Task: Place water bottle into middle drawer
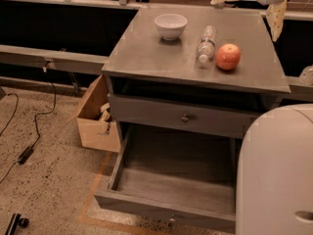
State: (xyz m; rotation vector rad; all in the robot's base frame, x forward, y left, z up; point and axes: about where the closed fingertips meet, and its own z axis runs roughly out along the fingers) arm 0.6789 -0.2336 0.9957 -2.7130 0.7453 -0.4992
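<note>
Starting at the left, the white bowl (170, 25) is sitting apart from our target, and below it the middle drawer (161, 207) is standing pulled out, floor bare. The water bottle (206, 43) is lying on its side on the cabinet top (146, 58), just beside the apple (228, 57). Our gripper (246, 19) is hovering above the top's back right, fingers spread wide, holding nothing. We are judging it best to be coming down across the bottle's body, keeping the right finger off the apple.
</note>
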